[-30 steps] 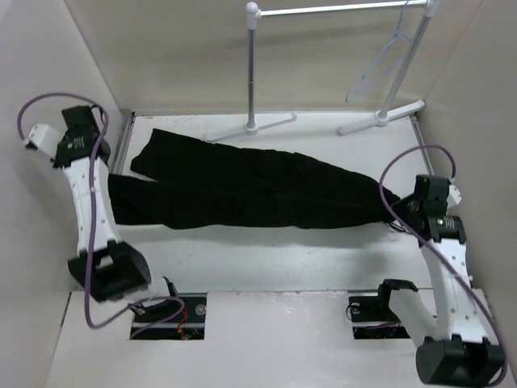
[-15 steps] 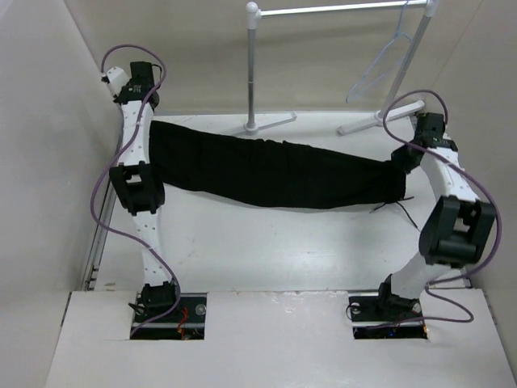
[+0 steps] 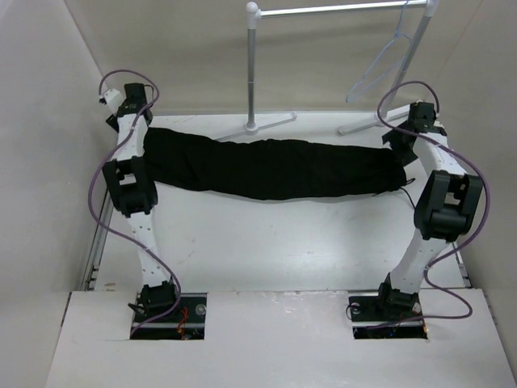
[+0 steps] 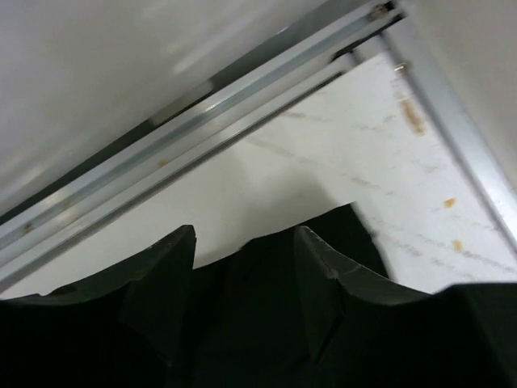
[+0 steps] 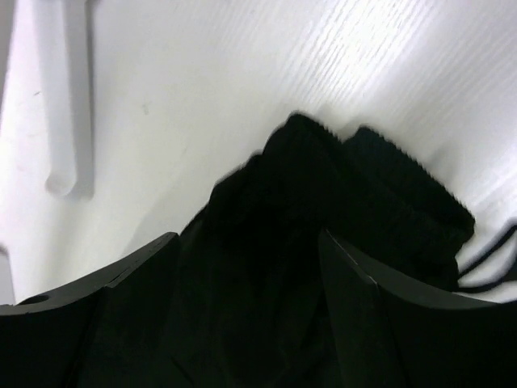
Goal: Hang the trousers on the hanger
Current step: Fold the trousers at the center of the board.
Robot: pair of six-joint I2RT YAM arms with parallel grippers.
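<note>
**A:** Black, soft, long-legged trousers (image 3: 275,168) lie stretched in one band across the white table (image 3: 283,242). Why so?

**B:** I think a straight band is easier to pass over the thin pale triangular hanger (image 3: 380,69). It hangs on the white metal rack (image 3: 253,73), well apart from the cloth.

**A:** And the arms?

**B:** The left gripper (image 4: 246,234) is at the left end and the right gripper (image 5: 249,242) at the waistband. Both have their fingers spread. The cloth between them seems not pinched, but the view is dark.
</note>
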